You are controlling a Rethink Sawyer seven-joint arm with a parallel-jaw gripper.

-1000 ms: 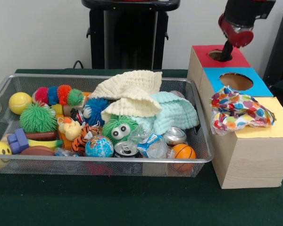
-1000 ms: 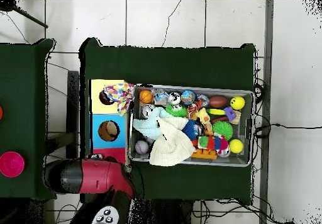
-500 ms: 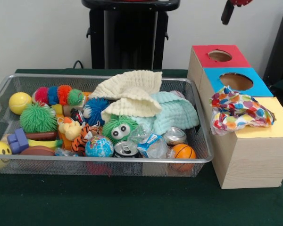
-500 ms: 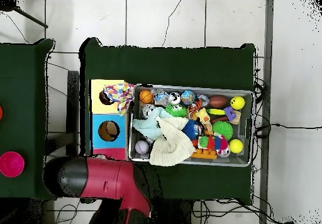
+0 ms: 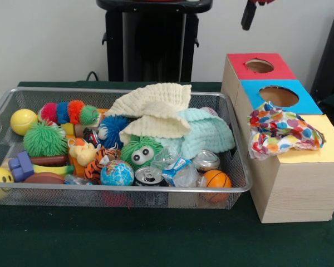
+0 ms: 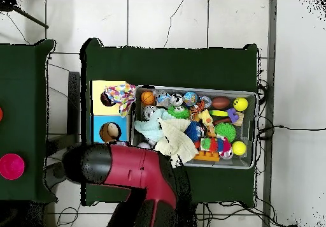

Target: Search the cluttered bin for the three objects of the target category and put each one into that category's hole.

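Observation:
A wire mesh bin [image 5: 122, 189] holds a heap of toys, cans and cloths. A cream knitted cloth [image 5: 150, 108] lies over a mint cloth [image 5: 206, 133] at the bin's right half. To the right stands a wooden box with a red hole [image 5: 259, 65], a blue hole [image 5: 278, 95] and a yellow top. A multicoloured cloth [image 5: 278, 130] is bunched over the yellow part. My gripper [image 5: 249, 14] shows only as a dark tip at the top edge, high above the box's left side. In the overhead view the red arm [image 6: 127, 170] covers the red section and the bin's corner.
Two crushed cans [image 5: 149, 176] [image 5: 206, 160], an orange ball [image 5: 216, 179], a globe ball [image 5: 117, 173] and a green fuzzy toy with eyes [image 5: 140, 153] sit along the bin's front. Yellow balls and spiky toys fill the left end. A pink disc [image 6: 11, 166] lies on the side table.
The gripper has lifted out of the red hole and moved left towards the bin. Overhead, the arm has swung over the box's red end and the bin's corner.

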